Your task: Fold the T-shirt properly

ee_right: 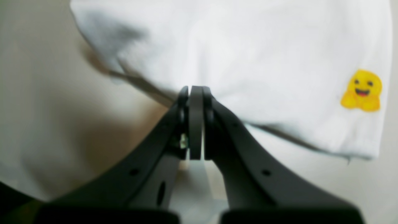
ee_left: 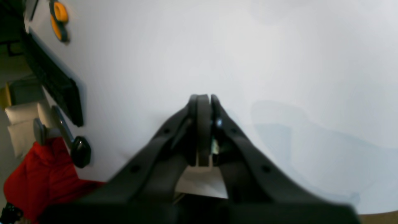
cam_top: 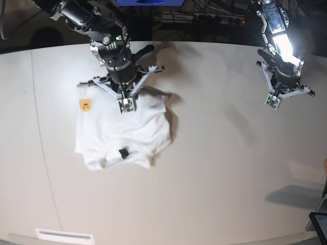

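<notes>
R pincer (ee_right: 196, 90) jaws pressed together, nothing between them, tip over the T-shirt (cam_top: 122, 130) near its upper edge. Shirt lies bunched on the bench (cam_top: 214, 168), left part in base view, yellow smiley patch (ee_right: 362, 91) by one side edge, hem just past it. L pincer (ee_left: 203, 98) also closed w/ nothing held, well apart over bare bench; wide free surface btwn the arms.
</notes>
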Available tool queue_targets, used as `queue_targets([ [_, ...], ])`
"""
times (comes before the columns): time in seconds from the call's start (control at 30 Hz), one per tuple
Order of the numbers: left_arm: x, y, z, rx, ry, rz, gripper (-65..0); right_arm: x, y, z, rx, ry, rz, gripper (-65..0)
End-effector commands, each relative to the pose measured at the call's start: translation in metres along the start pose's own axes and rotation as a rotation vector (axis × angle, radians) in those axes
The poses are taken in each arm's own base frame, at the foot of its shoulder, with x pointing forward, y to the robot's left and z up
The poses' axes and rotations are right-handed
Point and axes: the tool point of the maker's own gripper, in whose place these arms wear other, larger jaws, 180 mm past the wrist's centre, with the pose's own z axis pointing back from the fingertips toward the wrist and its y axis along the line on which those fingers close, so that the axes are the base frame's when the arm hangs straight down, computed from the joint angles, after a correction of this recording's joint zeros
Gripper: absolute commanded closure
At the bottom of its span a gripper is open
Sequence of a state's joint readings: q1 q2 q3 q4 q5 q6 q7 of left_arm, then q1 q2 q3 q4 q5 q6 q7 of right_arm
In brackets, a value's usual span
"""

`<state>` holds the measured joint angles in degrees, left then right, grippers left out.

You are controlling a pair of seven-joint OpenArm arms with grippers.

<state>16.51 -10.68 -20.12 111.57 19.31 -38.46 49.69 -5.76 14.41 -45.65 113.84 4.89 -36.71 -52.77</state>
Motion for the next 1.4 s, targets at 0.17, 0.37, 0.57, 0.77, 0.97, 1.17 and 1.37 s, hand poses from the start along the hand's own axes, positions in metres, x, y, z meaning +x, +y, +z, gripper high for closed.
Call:
queue_targets([
  [0.17,0.005,0.01,0.003,0.029,-0.018,-0.004,0.0,0.058,0.016,0.0,0.036,-0.14,-0.02,-0.1],
  [0.37,0.002,0.006,0.0,0.018,-0.008,-0.003,0.0,0.066,0.029,-0.01,0.051,-0.133,0.024,-0.1],
  [0.57,-0.011,-0.004,-0.01,-0.02,0.032,0.003,0.0,0.026,0.042,-0.027,0.046,-0.025,0.072,-0.1],
  [0.77,-0.014,-0.003,-0.01,-0.018,0.039,0.005,0.0,-0.012,0.049,-0.02,0.061,0.031,0.056,-0.1],
  [0.97,-0.009,0.002,-0.011,-0.008,0.027,0.013,0.0,-0.03,0.043,-0.016,0.052,0.067,0.06,-0.1],
  [1.17,-0.005,0.0,-0.012,-0.012,0.019,0.01,0.0,0.024,0.046,0.003,0.102,-0.019,0.034,-0.1],
  [1.37,-0.009,0.0,-0.011,-0.011,0.027,0.012,0.0,0.057,0.035,-0.02,0.049,-0.077,0.084,-0.1],
])
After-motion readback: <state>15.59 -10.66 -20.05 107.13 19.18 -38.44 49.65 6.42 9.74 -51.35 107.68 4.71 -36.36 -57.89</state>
